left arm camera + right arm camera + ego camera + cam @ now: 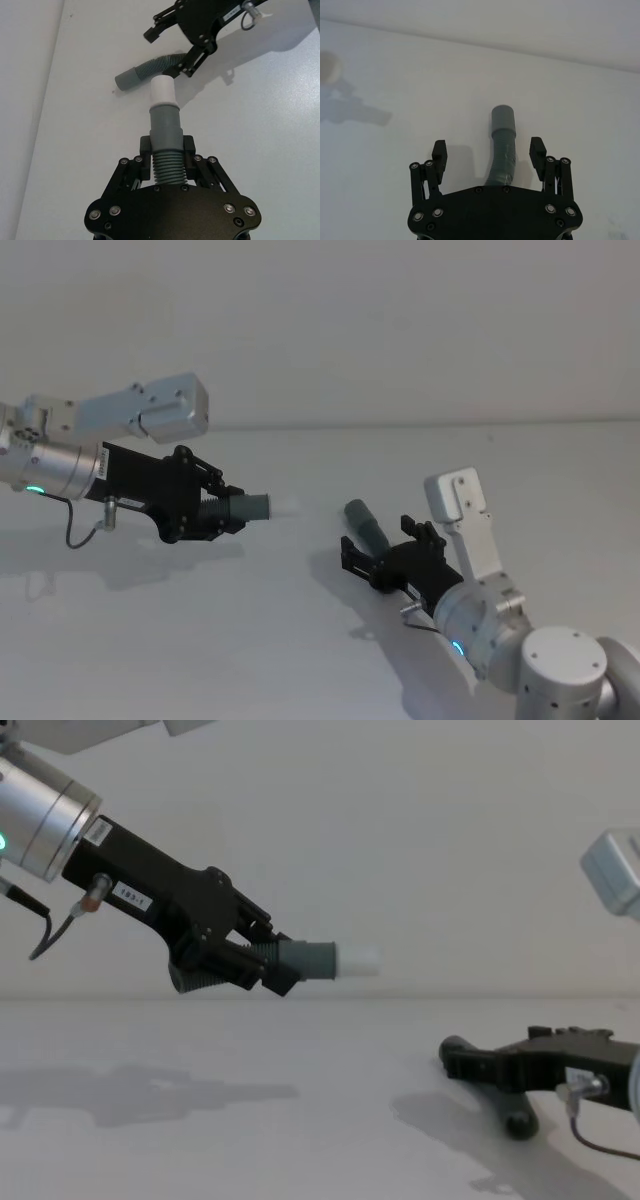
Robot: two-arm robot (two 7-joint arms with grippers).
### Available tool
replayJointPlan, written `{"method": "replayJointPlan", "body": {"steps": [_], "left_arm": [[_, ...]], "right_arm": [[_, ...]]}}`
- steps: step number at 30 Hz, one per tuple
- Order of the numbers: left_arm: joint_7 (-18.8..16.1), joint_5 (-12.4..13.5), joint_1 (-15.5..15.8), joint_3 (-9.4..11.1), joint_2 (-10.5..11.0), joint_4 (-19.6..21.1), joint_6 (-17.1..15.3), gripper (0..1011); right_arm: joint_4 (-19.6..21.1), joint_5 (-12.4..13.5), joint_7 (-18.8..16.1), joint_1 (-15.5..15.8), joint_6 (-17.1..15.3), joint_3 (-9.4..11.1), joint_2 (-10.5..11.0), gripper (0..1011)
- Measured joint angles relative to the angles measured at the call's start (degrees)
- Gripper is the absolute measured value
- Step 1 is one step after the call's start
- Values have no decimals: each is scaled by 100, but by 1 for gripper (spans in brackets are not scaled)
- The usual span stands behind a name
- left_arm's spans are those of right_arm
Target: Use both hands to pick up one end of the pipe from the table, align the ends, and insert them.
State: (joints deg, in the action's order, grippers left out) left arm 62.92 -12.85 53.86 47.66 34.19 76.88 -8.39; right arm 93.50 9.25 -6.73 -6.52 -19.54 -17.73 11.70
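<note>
Soft even light, faint grey shadows (150, 568) on table (250, 660)

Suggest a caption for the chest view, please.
Left gripper holds white-tipped pipe aloft; right gripper, open, low over the table.

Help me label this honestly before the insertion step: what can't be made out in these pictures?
Rear end of the white-tipped pipe piece: left wrist view, under the left gripper shut on it.
Rear end of the grey pipe piece: right wrist view, covered by the body of the open right gripper.
That piece's mouth: turned away in both wrist views, inside unseen.
Most of that piece: chest view, screened by the right gripper.
</note>
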Motion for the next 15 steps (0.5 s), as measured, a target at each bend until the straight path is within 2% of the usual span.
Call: {"method": "replayJointPlan", "body": {"steps": [10, 15], "left_arm": [[-1, 0, 2, 6, 7, 8, 4, 336], [-1, -1, 2, 6, 9, 11, 4, 336]], "right_arm": [[-533, -68, -67, -572, -212, -52, -199, 1004], [-724, -103, -67, -757, -356, -60, -262, 1004]]}}
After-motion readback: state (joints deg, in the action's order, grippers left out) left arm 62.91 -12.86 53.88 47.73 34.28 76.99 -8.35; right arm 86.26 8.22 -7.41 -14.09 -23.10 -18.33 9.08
